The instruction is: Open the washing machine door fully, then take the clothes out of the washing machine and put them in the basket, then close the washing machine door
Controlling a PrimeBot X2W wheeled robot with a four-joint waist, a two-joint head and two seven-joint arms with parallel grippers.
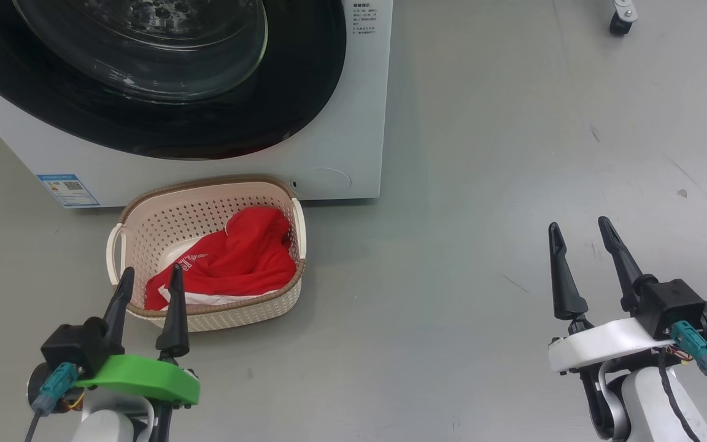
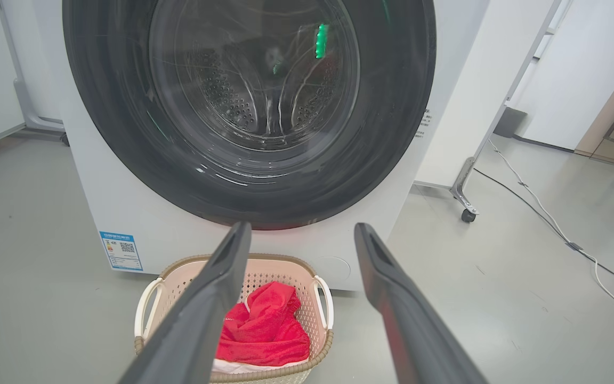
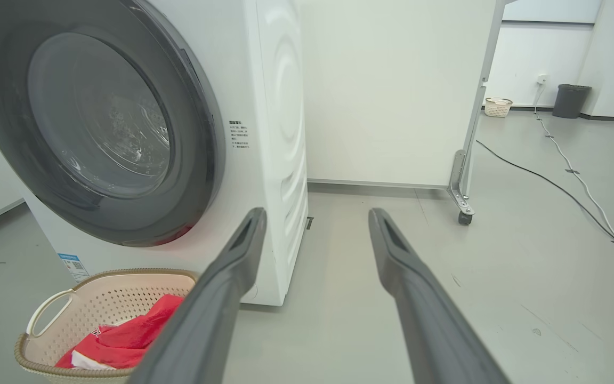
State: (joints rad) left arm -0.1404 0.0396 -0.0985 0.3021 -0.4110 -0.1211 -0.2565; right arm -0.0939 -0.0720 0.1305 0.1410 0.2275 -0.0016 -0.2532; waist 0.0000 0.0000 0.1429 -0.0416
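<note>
The washing machine (image 1: 341,123) (image 2: 445,80) (image 3: 280,133) stands at the upper left, and its door (image 1: 175,123) (image 2: 392,106) (image 3: 35,176) lies shut flat against the front. On the floor just before it sits the basket (image 1: 145,215) (image 2: 150,298) (image 3: 46,314), with the red clothes (image 1: 243,258) (image 2: 264,325) (image 3: 126,336) heaped inside. My left gripper (image 1: 151,279) (image 2: 300,234) hovers open over the basket's near rim, holding nothing. Far to the right, my right gripper (image 1: 579,228) (image 3: 316,218) is open above bare floor.
A wheeled white partition stands right of the machine, its caster (image 2: 467,215) (image 3: 464,217) on the floor. Cables (image 2: 552,224) (image 3: 579,181) run across the floor at the right. A dark bin (image 3: 571,100) and another small basket (image 3: 496,106) stand far back.
</note>
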